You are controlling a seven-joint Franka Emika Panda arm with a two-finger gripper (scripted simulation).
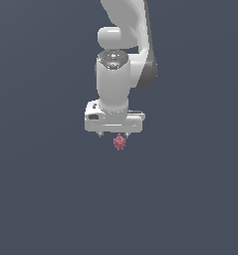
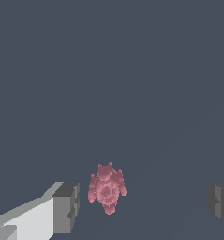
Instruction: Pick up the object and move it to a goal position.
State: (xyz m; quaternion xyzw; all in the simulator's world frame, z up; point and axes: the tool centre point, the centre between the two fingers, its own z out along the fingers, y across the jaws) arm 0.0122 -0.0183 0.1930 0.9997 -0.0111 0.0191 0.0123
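The object (image 1: 120, 142) is a small dull reddish-pink knobbly lump on the dark grey floor. In the exterior view it shows just below the white gripper (image 1: 115, 135), whose short fingertips point down above it. In the wrist view the object (image 2: 107, 188) lies between the two grey fingertips (image 2: 66, 206), nearer to one of them and touching neither. The gripper (image 2: 144, 202) is open and holds nothing.
The white arm (image 1: 121, 55) rises from the gripper toward the upper edge of the exterior view. The flat dark grey floor (image 1: 41, 189) fills everything else in view.
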